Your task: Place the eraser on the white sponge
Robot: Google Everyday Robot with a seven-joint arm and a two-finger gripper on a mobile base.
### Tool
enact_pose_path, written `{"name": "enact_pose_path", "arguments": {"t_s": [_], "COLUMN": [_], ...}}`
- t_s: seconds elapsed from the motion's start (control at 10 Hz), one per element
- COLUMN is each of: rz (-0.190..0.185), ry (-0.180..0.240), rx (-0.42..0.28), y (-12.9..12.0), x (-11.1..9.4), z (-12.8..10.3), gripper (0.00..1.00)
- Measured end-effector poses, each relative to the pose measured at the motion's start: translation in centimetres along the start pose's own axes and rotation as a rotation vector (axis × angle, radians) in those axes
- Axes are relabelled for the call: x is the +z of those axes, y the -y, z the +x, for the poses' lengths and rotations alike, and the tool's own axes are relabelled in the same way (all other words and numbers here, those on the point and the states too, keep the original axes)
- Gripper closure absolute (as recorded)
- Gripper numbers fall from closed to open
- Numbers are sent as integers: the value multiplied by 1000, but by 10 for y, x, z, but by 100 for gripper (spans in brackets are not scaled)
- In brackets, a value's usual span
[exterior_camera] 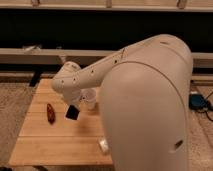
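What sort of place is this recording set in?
Probably a lab or office test area: a wooden table on carpet, with a long ledge along a dark wall. The claw hangs shut over the table's left half.

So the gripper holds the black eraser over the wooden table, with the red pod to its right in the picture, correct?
No. In the camera view the red pod lies left of the gripper and its eraser; the rest holds.
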Motion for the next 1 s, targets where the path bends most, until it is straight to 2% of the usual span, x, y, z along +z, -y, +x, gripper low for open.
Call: {"name": "enact_pose_path", "arguments": {"t_s": [0.2, 0.5, 0.8, 1.0], "rz": [0, 9, 19, 28], "ry": [5, 8, 17, 34], "rx": [8, 39, 48, 21], "y": [7, 15, 20, 35], "x": [-2, -2, 7, 17], "z": [6, 34, 63, 74], "gripper": [85, 85, 85, 85]}}
